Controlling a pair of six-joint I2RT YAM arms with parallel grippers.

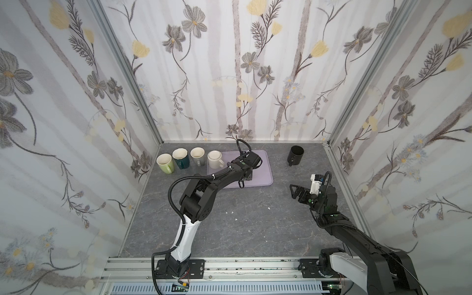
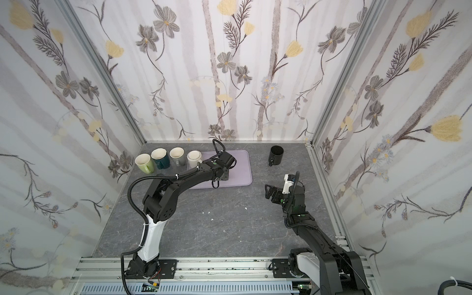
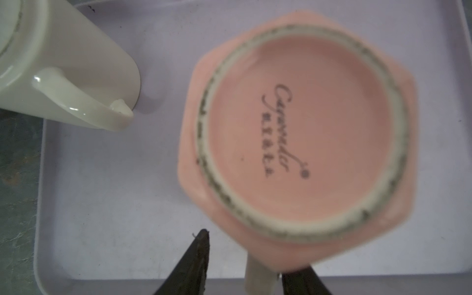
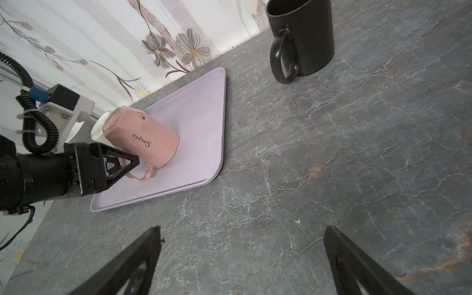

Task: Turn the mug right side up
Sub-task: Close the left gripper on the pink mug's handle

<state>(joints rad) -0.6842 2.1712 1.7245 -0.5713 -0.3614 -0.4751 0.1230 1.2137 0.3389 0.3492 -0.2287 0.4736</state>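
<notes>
A: Top views?
B: Left arm (image 1: 222, 176) reaches over the tray (image 1: 264, 171); right gripper (image 1: 293, 190) hangs spread above the table (image 2: 229, 229).
A: Left wrist?
B: Mug (image 3: 298, 143) sits on the tray, base up; left gripper (image 3: 256, 249) stands spread astride the handle (image 3: 258, 277), gap on one side.
A: Right wrist?
B: Mug is mouth down on the tray, near a cream mug (image 4: 98, 127); right jaws wide apart, holding nothing.

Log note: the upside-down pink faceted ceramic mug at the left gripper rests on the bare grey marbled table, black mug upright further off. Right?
Not quite: the pink faceted ceramic mug rests on the flat lavender tray, not the bare table, as the right wrist view shows. It is upside down at the left gripper, and the black mug stands upright further off.
</notes>
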